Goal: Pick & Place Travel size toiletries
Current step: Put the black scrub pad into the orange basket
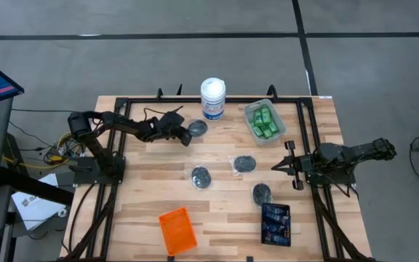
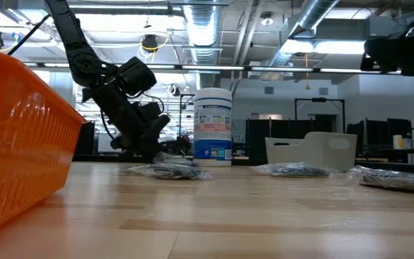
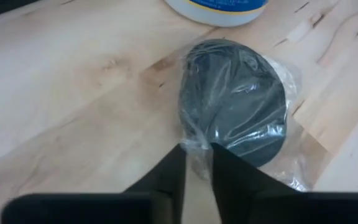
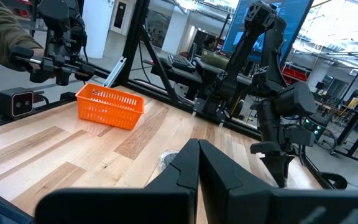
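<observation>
Wrapped grey puck [image 3: 238, 106] lies on the surface just beside the white canister [image 1: 213, 97]. Left gripper [image 3: 197, 163] jaws pinch only the loose film at its edge; film may slip or tear on lift. Right gripper [image 1: 288, 166] parked, jaws closed, empty.

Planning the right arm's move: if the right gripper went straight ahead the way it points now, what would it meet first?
The right gripper points across the table toward the left arm. First in that line, by the high view, is probably the left arm's base or the frame beside it; the wrapped grey puck just ahead lies well below, so it would pass over it.
</observation>
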